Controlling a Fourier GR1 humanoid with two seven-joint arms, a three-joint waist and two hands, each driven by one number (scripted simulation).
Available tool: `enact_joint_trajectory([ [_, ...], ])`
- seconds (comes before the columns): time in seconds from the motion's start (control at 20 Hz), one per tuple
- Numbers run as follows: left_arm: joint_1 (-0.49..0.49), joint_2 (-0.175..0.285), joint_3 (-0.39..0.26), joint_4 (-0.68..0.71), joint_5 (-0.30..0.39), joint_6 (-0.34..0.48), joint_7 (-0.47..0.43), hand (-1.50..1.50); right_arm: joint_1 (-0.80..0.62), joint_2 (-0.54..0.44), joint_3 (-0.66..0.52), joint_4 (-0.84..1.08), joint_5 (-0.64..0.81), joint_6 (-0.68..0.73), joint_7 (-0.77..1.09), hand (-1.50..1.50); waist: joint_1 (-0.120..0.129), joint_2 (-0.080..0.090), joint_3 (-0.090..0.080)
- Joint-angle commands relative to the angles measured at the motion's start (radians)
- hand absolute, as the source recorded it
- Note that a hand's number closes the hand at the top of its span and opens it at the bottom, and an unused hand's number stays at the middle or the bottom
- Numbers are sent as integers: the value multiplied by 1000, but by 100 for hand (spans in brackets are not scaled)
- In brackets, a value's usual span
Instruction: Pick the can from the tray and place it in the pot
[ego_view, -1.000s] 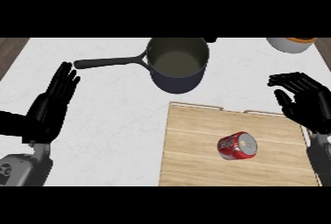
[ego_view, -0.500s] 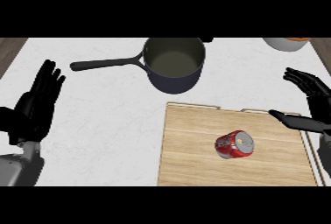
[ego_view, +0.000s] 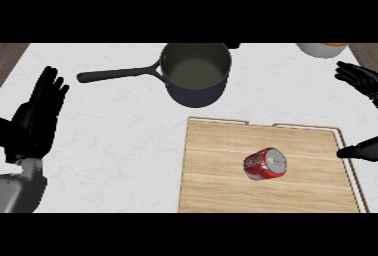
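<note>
A: At the right edge, the right hand (ego_view: 359, 79) is spread wide, fingers and thumb well apart, holding nothing.
B: And the can (ego_view: 266, 164)?
A: On its side on the wooden tray (ego_view: 221, 192), at the hand's eight o'clock. I'd close across its barrel, not its ends, then lift toward the pot (ego_view: 196, 70) at eleven. The left hand (ego_view: 37, 117) rests open at nine.

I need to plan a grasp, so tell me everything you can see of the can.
The can is red with a pale marking on its side and a silvery metal end. It lies on its side near the middle of the wooden tray, the silvery end turned towards the view's right. It rests on the tray's board alone; nothing else touches it.
</note>
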Motion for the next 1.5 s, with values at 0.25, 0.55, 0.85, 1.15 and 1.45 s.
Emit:
enact_joint_trajectory([
  [0.25, 11, -15, 8, 11, -13, -4, -6, 0, -84, -136, 167, -249, 62, 166, 358, -150, 0, -1, -1],
  [0.55, -30, -31, 12, -26, -32, 14, 60, 0, -42, -51, 267, -363, 127, 177, 516, -150, 2, 1, 2],
  [0.85, 21, -60, 6, -113, -65, -2, 91, 0, -41, 62, 253, -485, 80, 185, 738, -150, 5, 0, 2],
  [1.15, 34, -71, 70, -52, -74, -53, 40, 0, 26, 83, 225, -449, 219, 255, 689, -150, 4, 2, 2],
  [1.45, -9, -109, 74, -5, -114, -66, 25, 0, 62, 183, 268, -450, 391, 231, 686, -150, 2, 3, 2],
])
